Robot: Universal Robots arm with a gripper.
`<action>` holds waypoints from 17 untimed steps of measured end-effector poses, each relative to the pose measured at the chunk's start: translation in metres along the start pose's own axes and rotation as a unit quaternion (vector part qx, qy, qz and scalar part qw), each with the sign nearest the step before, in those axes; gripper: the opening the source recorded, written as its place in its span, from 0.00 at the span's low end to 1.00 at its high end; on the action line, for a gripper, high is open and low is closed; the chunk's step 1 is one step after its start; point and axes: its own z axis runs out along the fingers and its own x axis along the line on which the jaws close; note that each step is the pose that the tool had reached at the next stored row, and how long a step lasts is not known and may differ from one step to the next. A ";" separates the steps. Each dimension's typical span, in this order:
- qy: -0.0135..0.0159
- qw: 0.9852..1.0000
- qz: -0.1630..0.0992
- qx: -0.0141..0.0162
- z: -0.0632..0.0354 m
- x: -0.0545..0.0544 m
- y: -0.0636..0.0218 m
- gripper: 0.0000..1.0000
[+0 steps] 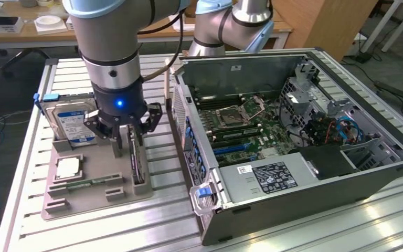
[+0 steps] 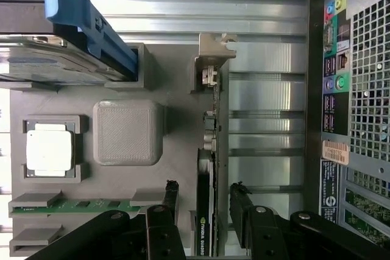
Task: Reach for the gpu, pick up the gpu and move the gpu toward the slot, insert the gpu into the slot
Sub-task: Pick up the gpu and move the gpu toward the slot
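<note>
**Open gripper straddles the gpu in its tray**

A grey tray [image 1: 82,202] on the table holds a blue-labelled hard drive [image 1: 72,123], a square processor chip [image 1: 69,168], a green memory stick [image 1: 89,184] and the gpu [image 1: 138,168]. The gpu stands on edge in a holder along the tray side nearest the open computer case [image 1: 327,194]. Inside the case, the green motherboard [image 1: 257,131] carries the blue slot [image 1: 231,149], with nothing in it.

The arm points straight down over the tray. The gripper [image 2: 205,202] is spread wide, one finger [image 2: 170,196] on each side of the card with a gap on both sides, gripping nothing.

The gpu's long axis runs along the tray edge, parallel to the case's side. Its silvery bracket end is toward the hard drive.
</note>
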 end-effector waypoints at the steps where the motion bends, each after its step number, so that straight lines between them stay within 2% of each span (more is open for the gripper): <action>1: 0.000 1.000 0.000 0.000 0.0003 0.000 -0.0001 0.47; 17: 0.000 1.000 0.000 0.000 0.0111 0.000 -0.0007 0.47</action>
